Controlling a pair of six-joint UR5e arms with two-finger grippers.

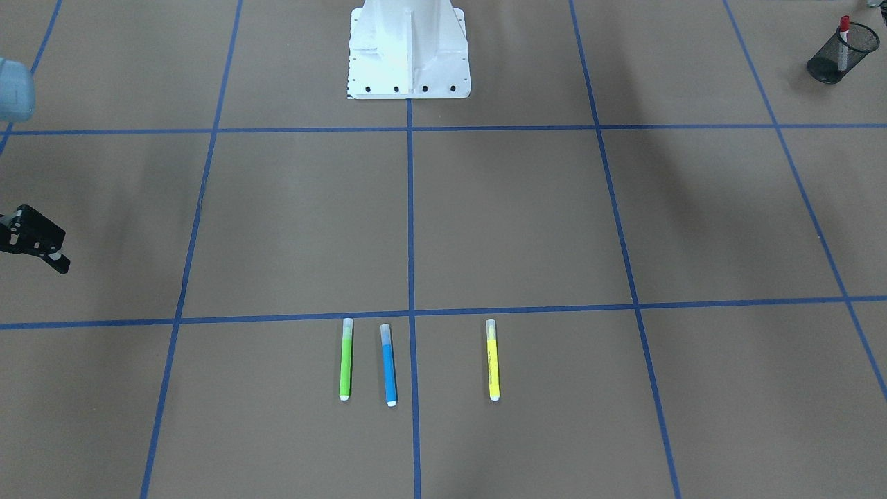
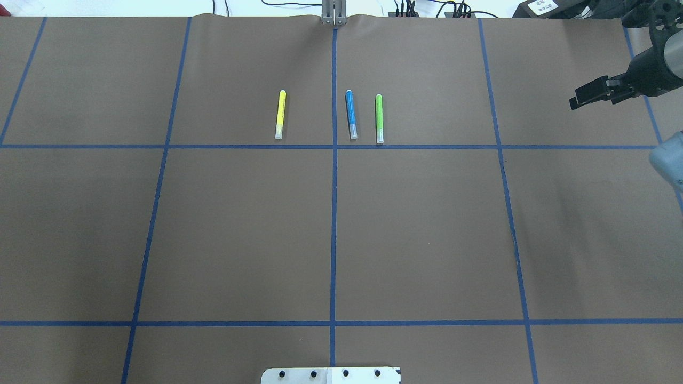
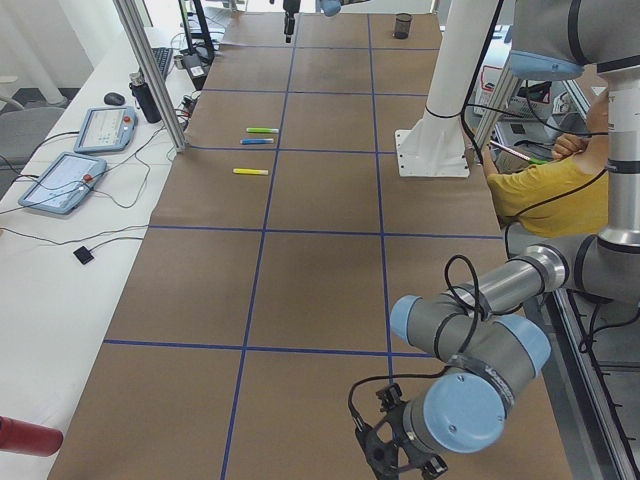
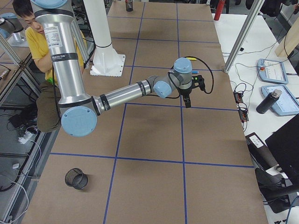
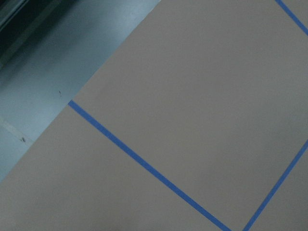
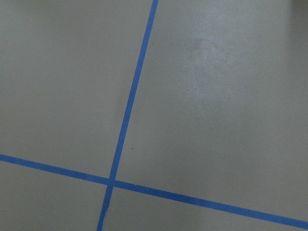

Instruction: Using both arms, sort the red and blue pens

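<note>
Sorting looks half done. The white-barrelled marker with a red cap stands in the black wire-mesh cup at the corner on the robot's left. The slim sky-blue marker with a clear cap lies flat on the brown tabletop, between the slim lime-green marker and the slim yellow marker. It is parallel to both and nearer the green one.

A second black mesh cup stands toward the robot's right end and appears empty; the blue one probably belongs there.

The right hand hangs over the right side, well apart from the row, with nothing seen in it. Its fingers are parted. The left hand shows only from the side, but its fingers are parted too.

For a clean pick, the right hand should come down over the middle of the blue barrel. Its fingers should span the barrel's width and stay clear of the green neighbour. It can then carry the marker over the empty cup.
</note>
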